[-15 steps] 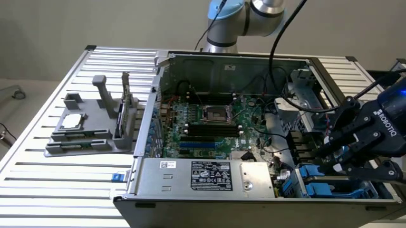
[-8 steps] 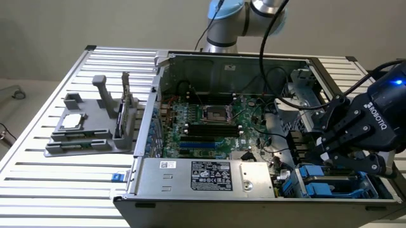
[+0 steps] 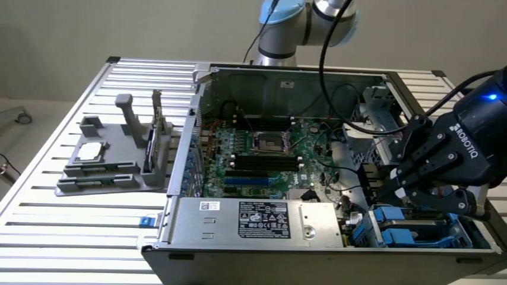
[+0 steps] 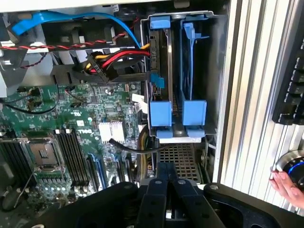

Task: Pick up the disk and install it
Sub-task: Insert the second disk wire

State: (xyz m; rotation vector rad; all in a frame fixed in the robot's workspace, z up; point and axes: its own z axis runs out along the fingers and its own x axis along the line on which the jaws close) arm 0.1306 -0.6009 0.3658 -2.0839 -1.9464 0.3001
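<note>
Gripper (image 4: 166,183): fingers pressed together, gripping nothing, poised over the case's drive-bay corner.
Disk (image 4: 159,71): seated on edge in its blue carrier inside the bay (image 4: 216,71), near the case (image 3: 237,249) corner.

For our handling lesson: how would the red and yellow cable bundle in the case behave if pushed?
The cable bundle would likely flex aside: its thin wires curve. It probably won't travel far: one end enters a black plug.
</note>
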